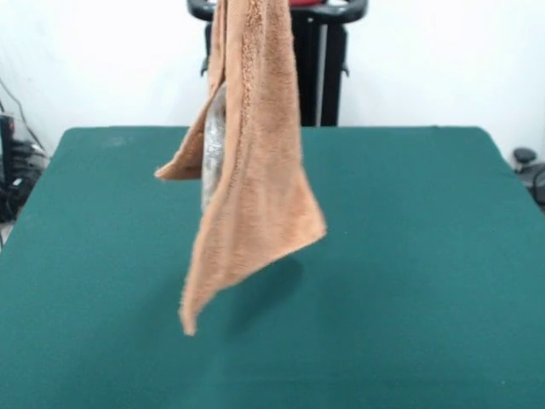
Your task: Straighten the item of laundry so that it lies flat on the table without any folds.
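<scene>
The orange-brown terry towel (251, 162) hangs in the air above the table (409, 256), running down from the picture's top edge. It is folded lengthwise on itself. One corner points left at mid height and the lowest corner hangs just above the green cloth at the front left. A grey-white shiny patch of the towel, likely its label, peeps out between the towel's folds; the gripper is above the picture's top edge.
The robot's black pedestal (328, 68) stands behind the table's far edge. Cables and dark gear (13, 170) lie off the table at the left, and a dark object (530, 170) sits off the right edge.
</scene>
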Controlling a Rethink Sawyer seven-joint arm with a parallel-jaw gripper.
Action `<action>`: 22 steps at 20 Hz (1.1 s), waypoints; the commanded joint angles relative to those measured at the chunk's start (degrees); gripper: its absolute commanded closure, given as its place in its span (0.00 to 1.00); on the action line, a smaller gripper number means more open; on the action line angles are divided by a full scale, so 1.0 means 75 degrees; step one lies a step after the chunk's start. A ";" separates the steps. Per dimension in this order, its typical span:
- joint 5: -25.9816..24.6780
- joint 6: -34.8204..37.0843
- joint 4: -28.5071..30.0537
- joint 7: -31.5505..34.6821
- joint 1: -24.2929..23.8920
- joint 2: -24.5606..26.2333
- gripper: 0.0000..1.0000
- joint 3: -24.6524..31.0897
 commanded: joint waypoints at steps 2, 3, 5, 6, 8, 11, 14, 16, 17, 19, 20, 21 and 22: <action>0.0353 -0.0433 0.0807 -0.0188 0.0136 0.0257 1.00 0.0471; 0.0373 -0.0501 0.0851 -0.0228 0.0102 0.0268 1.00 0.0476; 0.0394 -0.0723 0.1000 -0.0352 0.0004 0.0304 1.00 0.0484; 0.0393 -0.0840 0.1044 -0.0418 -0.0046 0.0341 1.00 0.0492; 0.0399 -0.1120 0.1134 -0.0636 -0.0205 0.0491 1.00 0.0548; 0.0400 -0.1446 0.1289 -0.1040 -0.0514 0.0660 1.00 0.0644; 0.0355 -0.1623 0.1304 -0.1426 -0.0817 0.0862 1.00 0.0760; 0.0289 -0.1688 0.1244 -0.1634 -0.1009 0.1026 1.00 0.0858; 0.0247 -0.1715 0.1204 -0.1709 -0.1087 0.1099 1.00 0.0909; 0.0157 -0.1762 0.1132 -0.1799 -0.1225 0.1241 1.00 0.1000; 0.0113 -0.1814 0.1105 -0.1825 -0.1275 0.1305 1.00 0.1031; 0.0057 -0.1851 0.1067 -0.1805 -0.1301 0.1378 1.00 0.1052; 0.0001 -0.1929 0.1033 -0.1785 -0.1329 0.1464 1.00 0.1083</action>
